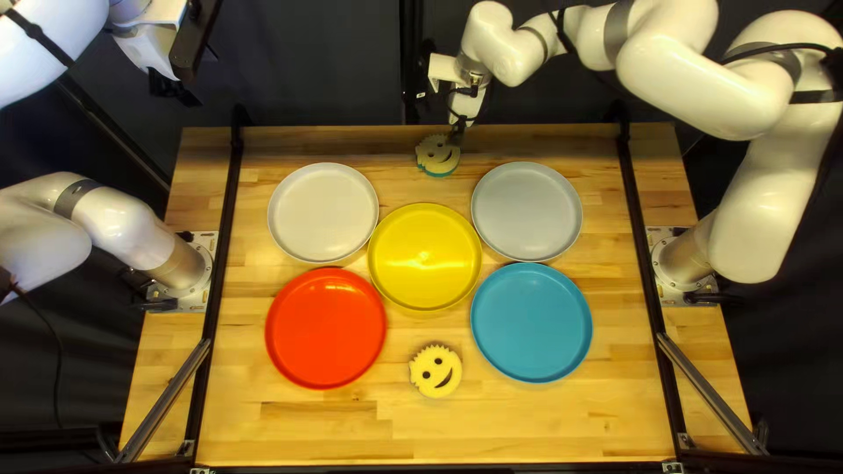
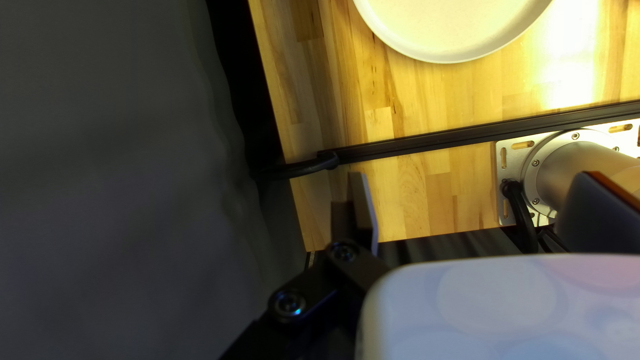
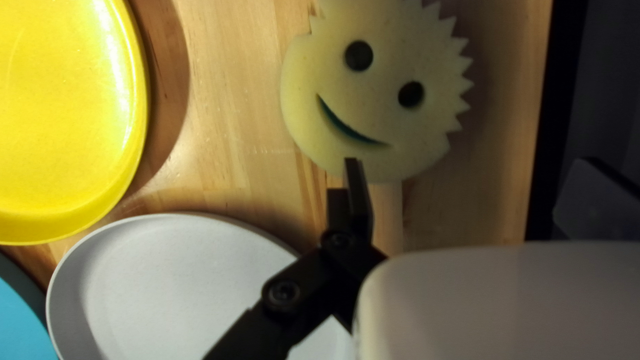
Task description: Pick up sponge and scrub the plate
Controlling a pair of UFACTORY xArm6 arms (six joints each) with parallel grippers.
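At the table's far edge, my right gripper (image 1: 458, 132) hangs beside a smiling yellow sponge (image 1: 437, 153) with a teal underside. In the right wrist view, my right gripper (image 3: 475, 190) is spread open; the sponge (image 3: 373, 100) lies just ahead, one fingertip overlapping its rim, contact unclear. A second smiling sponge (image 1: 435, 370) rests near the table's front. Plates are yellow (image 1: 425, 256), white (image 1: 323, 212), grey (image 1: 527, 211), red (image 1: 326, 327) and blue (image 1: 531, 322). My left gripper (image 1: 176, 86) is raised beyond the far left corner; in its wrist view, the left gripper (image 2: 477, 203) is open and empty.
Black rails (image 1: 225, 237) run along both sides of the table, with the arm bases (image 1: 180, 268) outside them. A dark curtain (image 1: 325, 61) stands behind the far edge. My right arm (image 1: 702, 88) reaches across behind the table's far right corner.
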